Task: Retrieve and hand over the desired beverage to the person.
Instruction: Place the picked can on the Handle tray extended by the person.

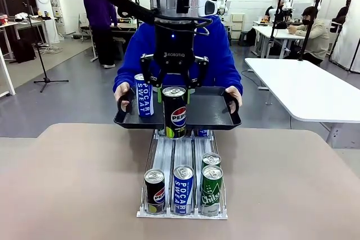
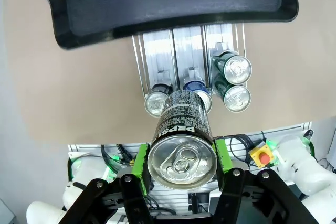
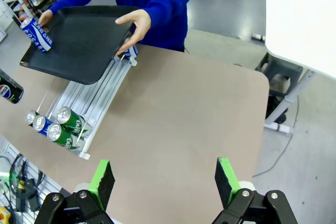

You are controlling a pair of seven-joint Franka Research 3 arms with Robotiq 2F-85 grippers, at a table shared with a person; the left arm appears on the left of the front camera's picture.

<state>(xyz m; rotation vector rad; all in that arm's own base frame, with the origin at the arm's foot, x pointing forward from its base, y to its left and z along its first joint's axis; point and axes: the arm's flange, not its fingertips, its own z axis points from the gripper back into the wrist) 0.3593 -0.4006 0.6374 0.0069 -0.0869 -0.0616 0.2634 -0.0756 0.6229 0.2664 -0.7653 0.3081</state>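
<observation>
A: Beige table (image 1: 73,184) across the whole near field, rounded at the corners. Beyond its far edge, person (image 1: 216,54) in a royal-blue hoodie, both hands on a black tray (image 1: 211,111) held level just past the far end of the rack.

B: And on the tray?

A: Blue-and-white Pocari Sweat can (image 1: 144,95) upright at its left end, by the person's hand (image 1: 122,93). Other hand (image 1: 233,96) gripping the opposite rim.

B: Rack next?

A: Clear three-lane can rack (image 1: 183,155) lying on the table, running from the tray toward the robot's side. At its near end, left lane: dark Pepsi can (image 1: 154,190). Middle lane: second Pocari Sweat can (image 1: 183,188). Right lane: two green Chilsung cans (image 1: 211,189), one just behind the other.

B: Left gripper?

A: Left gripper (image 1: 174,96) hanging above the rack's far end, in front of the tray's near rim. Green pads (image 2: 139,158) pressed against both sides of a black Pepsi can (image 1: 175,112), clamped near its top, held upright and clear of the rack. Seen from the left wrist: pull-tab lid facing the camera, can body pointing down over the rack's lanes.

B: Right gripper?

A: Right gripper (image 3: 163,182) high over the table, well apart from the rack, jaws spread wide with bare tabletop between them.
</observation>
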